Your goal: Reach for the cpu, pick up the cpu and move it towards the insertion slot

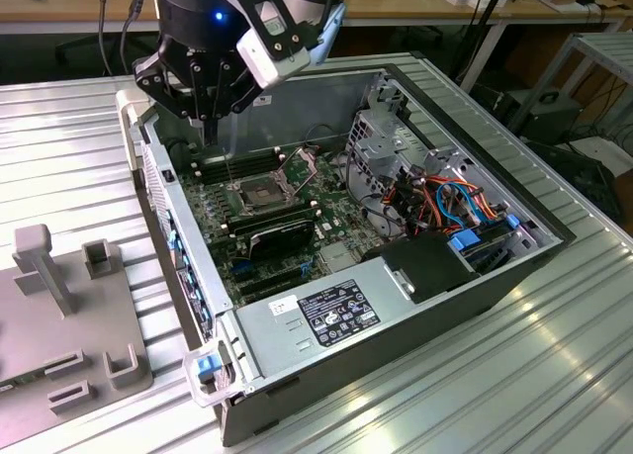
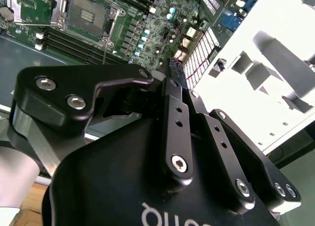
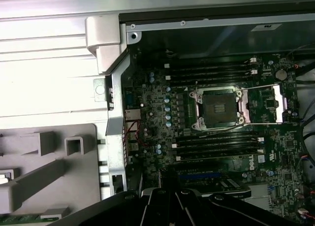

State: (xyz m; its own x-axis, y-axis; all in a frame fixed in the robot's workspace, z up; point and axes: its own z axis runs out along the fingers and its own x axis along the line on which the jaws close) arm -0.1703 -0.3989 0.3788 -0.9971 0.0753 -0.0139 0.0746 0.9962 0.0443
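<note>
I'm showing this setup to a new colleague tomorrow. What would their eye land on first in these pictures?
Most striking is the open computer case lying on the ribbed metal table, its green motherboard exposed. The black gripper hangs over the case toward the exterior view's upper left, near the insertion slot, whose metal flap is swung open.

power supply sticker (image 1: 336, 314): well apart from gripper (image 1: 211, 128), print too small, I can't read it
gripper body lettering (image 2: 150, 215): white, cut off, unreadable
</note>
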